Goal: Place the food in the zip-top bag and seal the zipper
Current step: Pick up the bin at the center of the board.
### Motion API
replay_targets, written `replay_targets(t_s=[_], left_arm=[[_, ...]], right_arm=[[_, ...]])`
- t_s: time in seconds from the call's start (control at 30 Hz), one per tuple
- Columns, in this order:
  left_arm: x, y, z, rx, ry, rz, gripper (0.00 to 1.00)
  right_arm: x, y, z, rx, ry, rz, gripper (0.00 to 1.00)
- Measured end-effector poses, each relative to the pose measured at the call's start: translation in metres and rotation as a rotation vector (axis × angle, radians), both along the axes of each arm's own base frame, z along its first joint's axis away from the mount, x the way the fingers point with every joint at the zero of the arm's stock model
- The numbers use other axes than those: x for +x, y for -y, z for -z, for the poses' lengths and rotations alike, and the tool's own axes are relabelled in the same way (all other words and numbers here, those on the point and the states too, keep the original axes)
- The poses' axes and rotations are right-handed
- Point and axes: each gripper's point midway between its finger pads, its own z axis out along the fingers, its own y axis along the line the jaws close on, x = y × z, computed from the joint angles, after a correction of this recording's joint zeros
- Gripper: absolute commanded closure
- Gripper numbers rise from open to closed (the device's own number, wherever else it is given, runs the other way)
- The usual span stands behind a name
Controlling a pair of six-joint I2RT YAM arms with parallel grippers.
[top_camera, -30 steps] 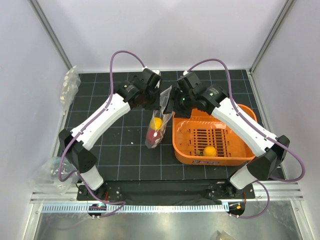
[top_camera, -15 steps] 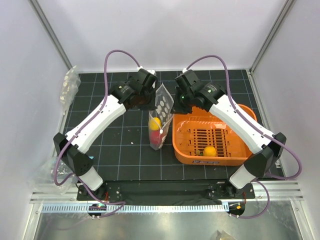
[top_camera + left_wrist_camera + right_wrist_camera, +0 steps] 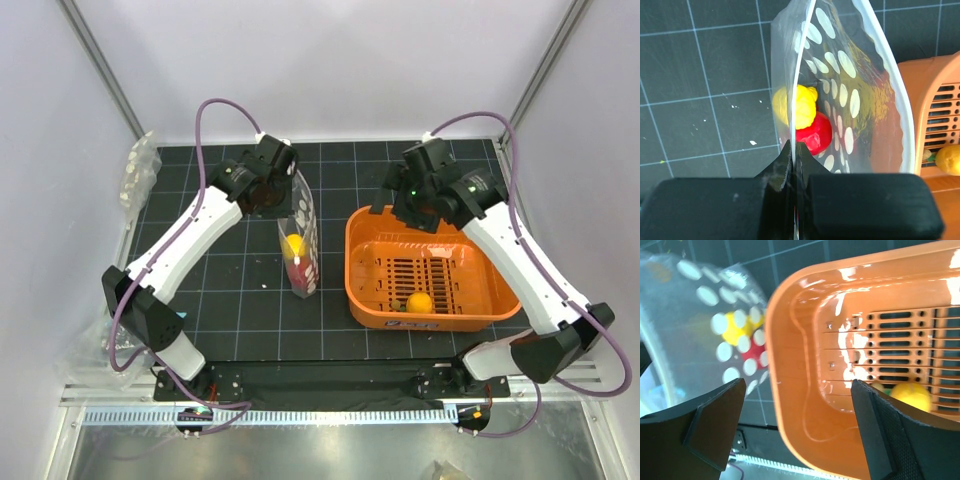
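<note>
The orange basket (image 3: 352,280) sits on the right half of the desk (image 3: 220,300), with one yellow-orange fruit (image 3: 420,302) lying on its slotted floor near the near wall. Just left of the basket, about mid-desk, is the zip-top bag (image 3: 303,225). It is clear plastic with rows of white dots and is held upright, leaning slightly, with its lower end towards the desk's near edge.

A yellow fruit (image 3: 799,106) and a red fruit (image 3: 814,136) lie touching each other low in the bag. The zipper (image 3: 907,135), a pale strip along the bag's upper edge, bows outward and the mouth gapes unsealed.

The left gripper (image 3: 792,165) is clamped on one lip of that mouth at the bag's far end, with the fruits below it. The right gripper (image 3: 797,385) is spread wide and holds nothing. It hangs over the basket's far-left corner, beside the bag but apart from it.
</note>
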Motion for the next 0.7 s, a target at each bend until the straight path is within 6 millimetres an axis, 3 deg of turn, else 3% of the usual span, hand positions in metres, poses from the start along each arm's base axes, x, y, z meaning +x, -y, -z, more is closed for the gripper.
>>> replay_targets(t_s=[0.23, 0.33, 0.53, 0.7], left_arm=[[0.004, -0.007, -0.001, 0.022, 0.009, 0.009, 1.00], [0.004, -0.007, -0.002, 0.024, 0.014, 0.017, 1.00], [0.005, -0.008, -0.004, 0.024, 0.016, 0.015, 1.00], [0.005, -0.022, -0.008, 0.012, 0.024, -0.015, 1.00]], right_arm=[[0.008, 0.065, 0.018, -0.040, -0.064, 0.171, 0.03], [0.010, 0.075, 0.019, -0.042, -0.075, 0.190, 0.00], [0.006, 0.047, 0.023, -0.025, -0.087, 0.070, 0.00], [-0.005, -0.014, 0.037, -0.066, -0.109, -0.107, 0.01]])
